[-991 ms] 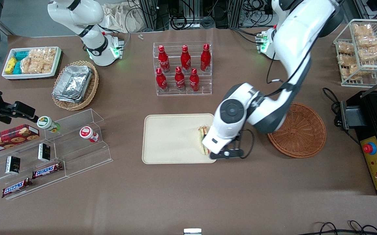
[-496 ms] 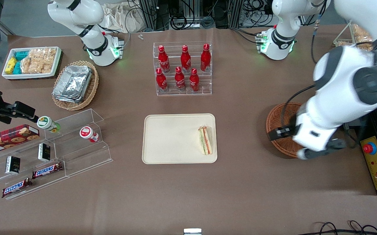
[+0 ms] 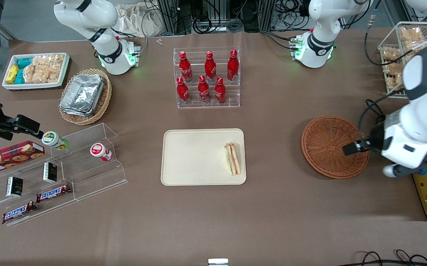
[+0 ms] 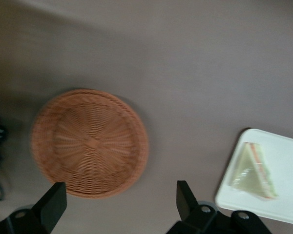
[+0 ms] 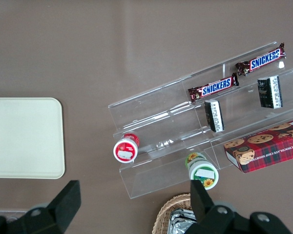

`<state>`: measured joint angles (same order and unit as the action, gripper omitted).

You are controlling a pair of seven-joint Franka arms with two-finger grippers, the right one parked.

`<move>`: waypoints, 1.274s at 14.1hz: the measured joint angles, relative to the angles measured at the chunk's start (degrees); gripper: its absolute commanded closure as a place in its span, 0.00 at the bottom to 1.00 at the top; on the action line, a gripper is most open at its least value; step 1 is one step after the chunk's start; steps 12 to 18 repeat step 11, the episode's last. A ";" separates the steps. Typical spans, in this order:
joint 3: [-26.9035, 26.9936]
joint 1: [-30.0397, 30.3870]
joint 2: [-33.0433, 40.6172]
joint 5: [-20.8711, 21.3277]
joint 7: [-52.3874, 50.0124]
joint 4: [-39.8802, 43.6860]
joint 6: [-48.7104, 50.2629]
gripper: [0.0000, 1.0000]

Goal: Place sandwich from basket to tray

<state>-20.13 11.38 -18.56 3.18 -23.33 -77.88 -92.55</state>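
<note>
On cream-beige rectangular plastic tray point(image 3: 195, 159), at edge nearest round reddish-brown wicker basket point(image 3: 330, 146), you see triangular white-bread sandwich point(image 3: 232, 159). Your left gripper point(image 4: 119, 202) hangs above basket's rim, fingers spread apart, holding nothing.

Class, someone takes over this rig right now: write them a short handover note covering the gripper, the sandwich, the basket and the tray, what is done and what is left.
Gripper: open, holding nothing, raised above the table at the working arm's end, beside the basket.
Sandwich: lying on the tray, near the tray edge closest to the basket.
Basket: nothing in it.
Done: sandwich is out of the basket and on the tray, released.
Left: nothing on the task itself; at most, park the arm.
</note>
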 measured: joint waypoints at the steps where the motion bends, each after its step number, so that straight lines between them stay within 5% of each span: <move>1: 4.09 -1.43 1.19 -1.54 3.58 -0.78 0.76 0.00; 6: 21.60 -12.47 11.80 -4.54 15.67 -12.86 -0.31 0.00; 18: 25.08 -12.73 14.96 -4.43 24.39 -16.38 -0.69 0.00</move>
